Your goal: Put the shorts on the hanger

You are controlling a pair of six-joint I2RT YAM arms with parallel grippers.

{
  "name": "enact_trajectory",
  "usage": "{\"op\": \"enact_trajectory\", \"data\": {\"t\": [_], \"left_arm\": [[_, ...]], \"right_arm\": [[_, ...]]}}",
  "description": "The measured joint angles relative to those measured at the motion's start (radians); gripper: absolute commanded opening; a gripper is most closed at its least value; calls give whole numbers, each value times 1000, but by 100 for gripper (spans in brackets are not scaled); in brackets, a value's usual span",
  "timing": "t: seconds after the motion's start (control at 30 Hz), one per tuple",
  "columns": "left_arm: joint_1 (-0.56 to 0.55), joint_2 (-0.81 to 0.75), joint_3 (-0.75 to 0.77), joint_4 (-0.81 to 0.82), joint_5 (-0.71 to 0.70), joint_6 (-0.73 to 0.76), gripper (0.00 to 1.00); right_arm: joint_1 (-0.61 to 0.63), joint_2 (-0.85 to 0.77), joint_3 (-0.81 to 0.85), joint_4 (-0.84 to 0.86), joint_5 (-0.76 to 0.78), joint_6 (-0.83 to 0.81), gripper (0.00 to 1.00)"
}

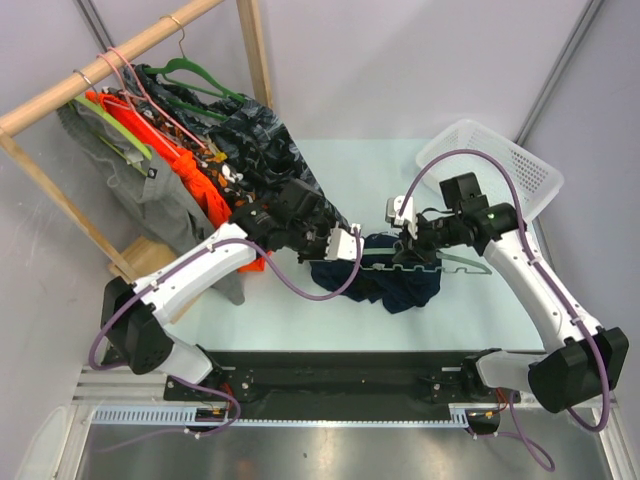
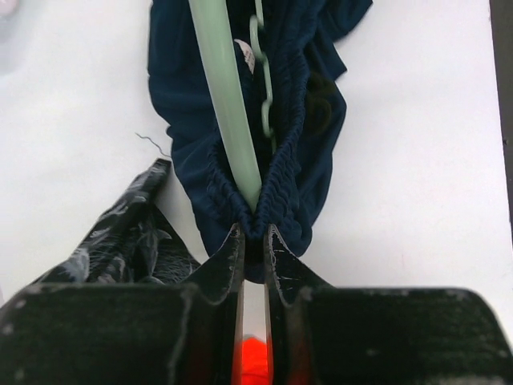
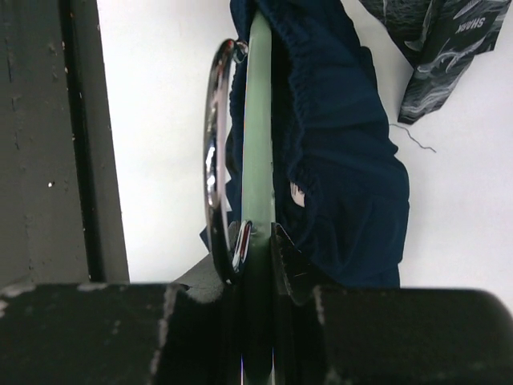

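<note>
The dark navy shorts (image 1: pixel 388 284) hang bunched above the table's middle, their open waistband around the pale mint hanger (image 1: pixel 440 267), whose wavy bottom bar shows along their top edge. My left gripper (image 1: pixel 350 246) is at the shorts' left end. In the left wrist view the left gripper (image 2: pixel 254 233) is shut on the gathered waistband of the shorts (image 2: pixel 317 120), where the hanger's arm (image 2: pixel 228 104) runs into the cloth. My right gripper (image 3: pixel 260 234) is shut on the hanger (image 3: pixel 258 120) beside its metal hook (image 3: pixel 213 160); the shorts (image 3: pixel 345 168) hang to its left.
A wooden rack (image 1: pixel 110 52) at the back left carries a patterned dark garment (image 1: pixel 262 140), an orange garment (image 1: pixel 200 175), a grey one, pink hangers (image 1: pixel 128 72) and a darker green hanger (image 1: pixel 200 75). A white basket (image 1: pixel 505 165) sits back right. A black rail (image 1: pixel 350 375) lines the near edge.
</note>
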Motion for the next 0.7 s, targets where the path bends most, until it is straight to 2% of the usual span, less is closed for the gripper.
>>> {"op": "enact_trajectory", "data": {"t": [0.1, 0.2, 0.23, 0.37, 0.5, 0.57, 0.6, 0.63, 0.7], "left_arm": [[-4, 0, 16, 4, 0, -18, 12], [-4, 0, 17, 5, 2, -35, 32], [-4, 0, 17, 7, 7, -38, 43], [-11, 1, 16, 49, 48, -58, 54], [-18, 12, 16, 74, 65, -59, 54], [-18, 28, 16, 89, 66, -61, 49], [-18, 36, 16, 95, 66, -63, 44], [-18, 49, 16, 102, 66, -66, 29], [-18, 72, 16, 106, 69, -78, 15]], "right_arm": [[0, 0, -19, 40, -15, 23, 0], [-2, -5, -44, 73, -31, 44, 0], [-3, -8, -54, 81, -36, 51, 0], [-3, -28, -89, 139, -71, 77, 0], [-5, -48, -97, 172, -90, 96, 0], [-5, -55, -98, 185, -98, 102, 0], [-5, -56, -99, 188, -102, 103, 0], [-5, -58, -101, 192, -109, 104, 0], [-5, -60, -106, 193, -108, 103, 0]]}}
